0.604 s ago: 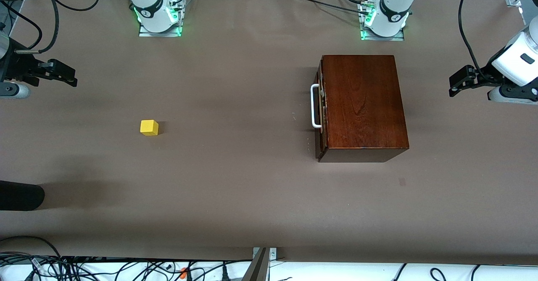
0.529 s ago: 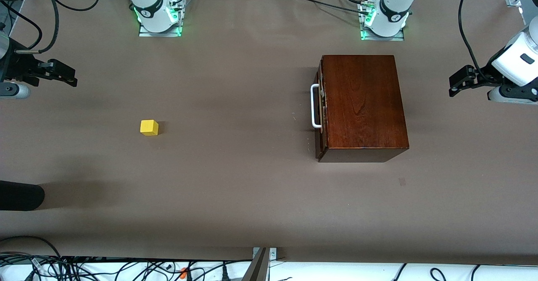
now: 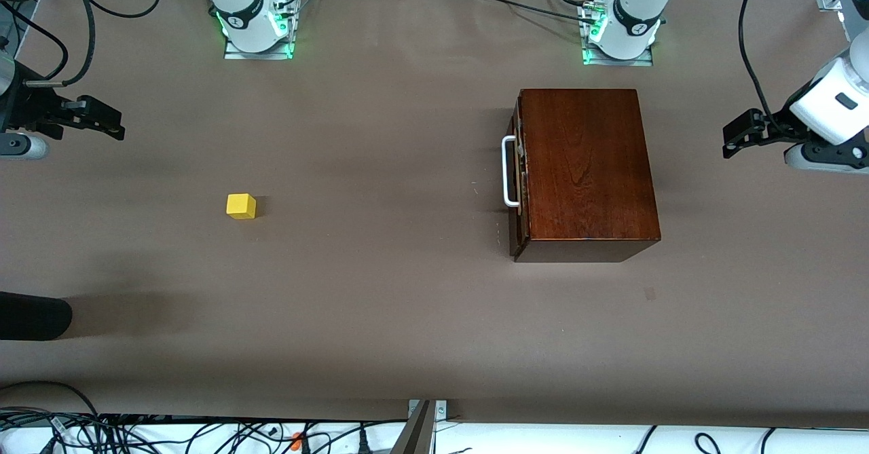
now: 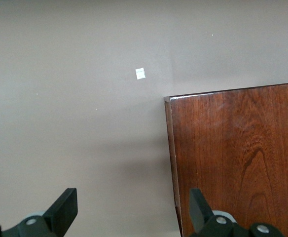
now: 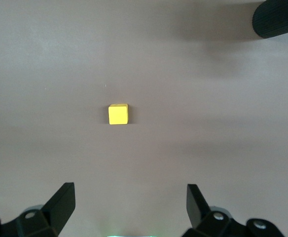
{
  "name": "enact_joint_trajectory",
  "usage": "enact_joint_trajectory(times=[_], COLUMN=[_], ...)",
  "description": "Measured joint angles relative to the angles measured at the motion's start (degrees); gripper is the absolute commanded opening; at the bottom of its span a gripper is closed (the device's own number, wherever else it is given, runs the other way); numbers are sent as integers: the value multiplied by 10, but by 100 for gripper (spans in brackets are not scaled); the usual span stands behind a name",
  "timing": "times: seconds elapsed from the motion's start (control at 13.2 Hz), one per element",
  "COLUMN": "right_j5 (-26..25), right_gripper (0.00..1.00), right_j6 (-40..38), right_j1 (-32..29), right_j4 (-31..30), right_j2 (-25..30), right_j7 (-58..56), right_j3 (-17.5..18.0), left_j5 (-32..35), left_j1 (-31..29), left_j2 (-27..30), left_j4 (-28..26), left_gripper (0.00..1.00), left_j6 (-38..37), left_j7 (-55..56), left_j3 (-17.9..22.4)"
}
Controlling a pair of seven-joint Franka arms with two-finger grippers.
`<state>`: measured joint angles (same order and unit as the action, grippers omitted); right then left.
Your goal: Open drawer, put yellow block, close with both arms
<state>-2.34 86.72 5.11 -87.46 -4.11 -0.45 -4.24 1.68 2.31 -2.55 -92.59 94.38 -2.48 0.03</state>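
Front view shows the table (image 3: 407, 318) mostly bare along its near edge. A bit farther up sits the yellow block (image 3: 241, 205), toward the right arm's end and well away from every edge. The wooden box (image 3: 585, 169) sits toward the left arm's end, with its drawer (image 3: 519, 176) shut and the white handle (image 3: 508, 172) facing the middle of the table.

The right gripper (image 3: 91, 120) hangs over the table edge at its own end, fingers spread wide and holding nothing. The left gripper (image 3: 743, 131) hangs over the edge at its end, also wide and holding nothing.

Both of the 2 grippers are far from their things. The handle is thin, so fingers could slip off it. The box could slide when the drawer is pulled. The block is small, and a crooked grab could knock it away.
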Motion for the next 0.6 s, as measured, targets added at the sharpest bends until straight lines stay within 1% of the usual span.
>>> enact_joint_trajectory(times=[0.15, 0.3, 0.45, 0.6], right_j5=[0, 0, 0, 0], right_gripper=[100, 100, 100, 100], right_j6=[0, 0, 0, 0], right_j1=[0, 0, 0, 0], right_j4=[0, 0, 0, 0], right_j2=[0, 0, 0, 0], right_j7=[0, 0, 0, 0], right_j3=[0, 0, 0, 0], left_j5=[-1, -2, -4, -5], left_j1=[1, 19, 57, 114], left_j2=[-11, -24, -39, -52], left_j4=[0, 0, 0, 1], left_gripper=[100, 100, 100, 100], left_j6=[0, 0, 0, 2], left_j7=[-1, -2, 0, 21], left_j3=[-2, -11, -21, -27])
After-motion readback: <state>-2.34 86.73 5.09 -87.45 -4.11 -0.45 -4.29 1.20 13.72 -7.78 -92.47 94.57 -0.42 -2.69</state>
